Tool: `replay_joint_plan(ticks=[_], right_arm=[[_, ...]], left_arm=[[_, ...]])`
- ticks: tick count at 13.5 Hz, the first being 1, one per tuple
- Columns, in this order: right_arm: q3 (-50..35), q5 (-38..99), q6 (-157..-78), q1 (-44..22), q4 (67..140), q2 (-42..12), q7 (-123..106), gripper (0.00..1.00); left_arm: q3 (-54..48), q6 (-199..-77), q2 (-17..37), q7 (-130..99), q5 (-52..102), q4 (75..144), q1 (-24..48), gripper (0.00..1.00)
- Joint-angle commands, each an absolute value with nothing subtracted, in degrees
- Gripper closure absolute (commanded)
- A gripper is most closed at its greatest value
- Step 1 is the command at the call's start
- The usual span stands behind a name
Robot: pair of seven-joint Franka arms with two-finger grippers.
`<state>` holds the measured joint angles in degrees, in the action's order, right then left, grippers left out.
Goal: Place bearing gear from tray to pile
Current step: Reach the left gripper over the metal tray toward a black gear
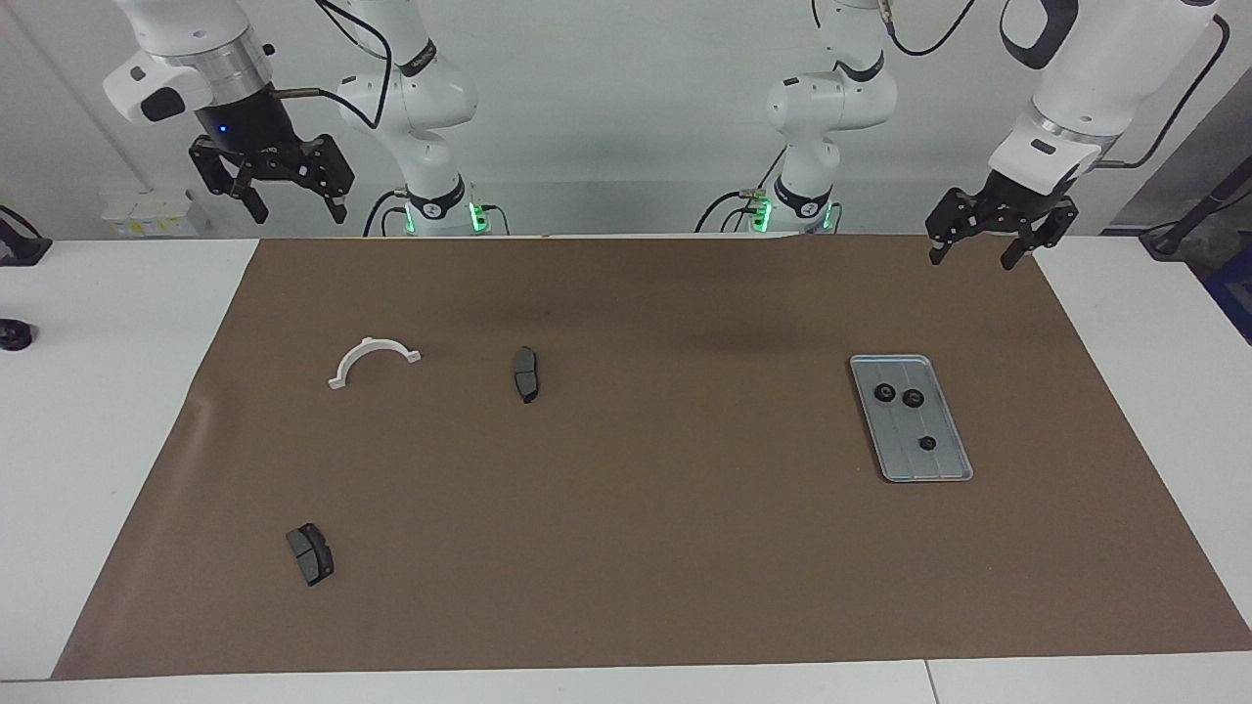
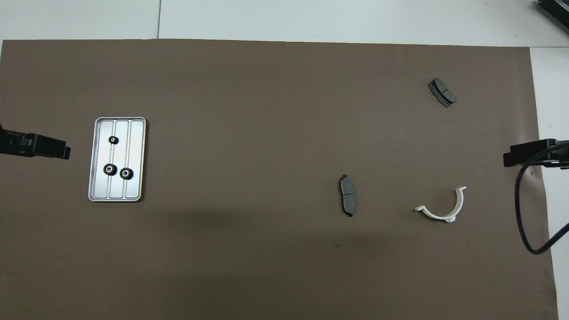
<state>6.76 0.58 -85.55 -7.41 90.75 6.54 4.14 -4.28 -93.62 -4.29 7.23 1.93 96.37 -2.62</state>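
Note:
The silver-grey grooved tray (image 1: 901,458) lies on the brown mat toward the left arm's end of the table; it also shows in the overhead view (image 2: 136,146). Three small black bearing gears lie in it: two side by side (image 1: 883,393) (image 1: 913,397) and one alone (image 1: 927,443), which is farther from the robots. No group of gears shows outside the tray. My left gripper (image 1: 972,258) hangs open and empty in the air over the left arm's end of the mat, apart from the tray. My right gripper (image 1: 296,211) hangs open and empty, high over the right arm's end.
A white half-ring (image 1: 373,360) and a dark grey brake pad (image 1: 525,374) lie on the mat toward the right arm's end. A second brake pad (image 1: 309,553) lies farther from the robots. The brown mat (image 1: 626,548) covers most of the white table.

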Motion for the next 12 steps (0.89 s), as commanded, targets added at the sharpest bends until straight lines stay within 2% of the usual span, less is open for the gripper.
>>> replay_joint_plan(ticks=[1,4,8,12], right_arm=[[6.5,0.7,-85.43,-7.21,92.11,7.91,3.78,0.0],[6.5,0.7,-85.43,-7.21,92.02,7.91,3.78,0.0],[6.5,0.7,-85.43,-7.21,92.11,7.91,3.78,0.0],[6.5,0.7,-85.43,-7.21,92.11,7.91,3.78,0.0]], left_arm=[[-4.04,-100.96,-7.9,7.21,2.64,103.51,-3.08,0.0],[-4.04,-105.81,-7.04,0.83,2.55,106.95,-2.64,0.0],[-4.13,-118.09,-5.01,-16.22,1.24,118.19,-2.46,0.0],[-4.22,-128.46,-0.44,-35.38,-2.37,124.87,-1.05,0.0]])
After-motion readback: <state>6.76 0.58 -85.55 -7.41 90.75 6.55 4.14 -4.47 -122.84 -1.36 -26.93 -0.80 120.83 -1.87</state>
